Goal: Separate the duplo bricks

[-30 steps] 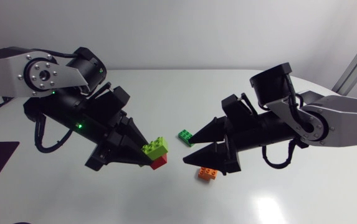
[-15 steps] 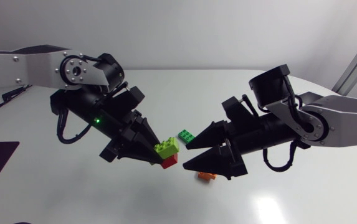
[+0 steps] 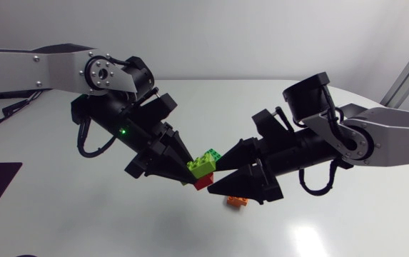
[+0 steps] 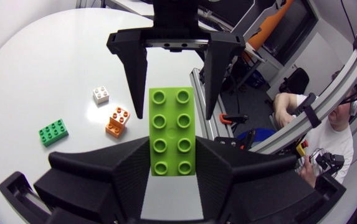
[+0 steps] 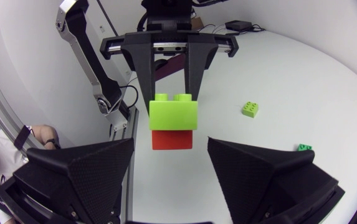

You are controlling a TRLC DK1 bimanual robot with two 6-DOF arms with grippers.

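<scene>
Lime green over red, the two-brick stack sits up in the air above the middle of the white table (image 3: 83,228), well clear of its surface. The long lime brick (image 4: 172,132), two studs wide and four long, is clamped between the fingers of the left gripper (image 4: 173,146), which press on its two long sides near one end. The red brick (image 5: 171,139) is stuck to the underside of the lime one and hangs below it; neither black finger of the left gripper seems to touch it. The left arm comes in from its side and slants down towards the centre, with a small green light glowing on its wrist. Facing it tip to tip is the right gripper (image 3: 213,181), its wedge fingers spread wide. From the left wrist view those fingers straddle the free end of the lime brick with a gap showing on each side, so it grips nothing. Down on the table lie the loose pieces: an orange brick (image 3: 237,201) just under the right gripper's lower finger, a dark green brick (image 4: 53,132) near it, a small white brick (image 4: 101,94) a little beyond the orange one, and a small lime piece (image 5: 250,109) lying on its own, well apart from the rest.
</scene>
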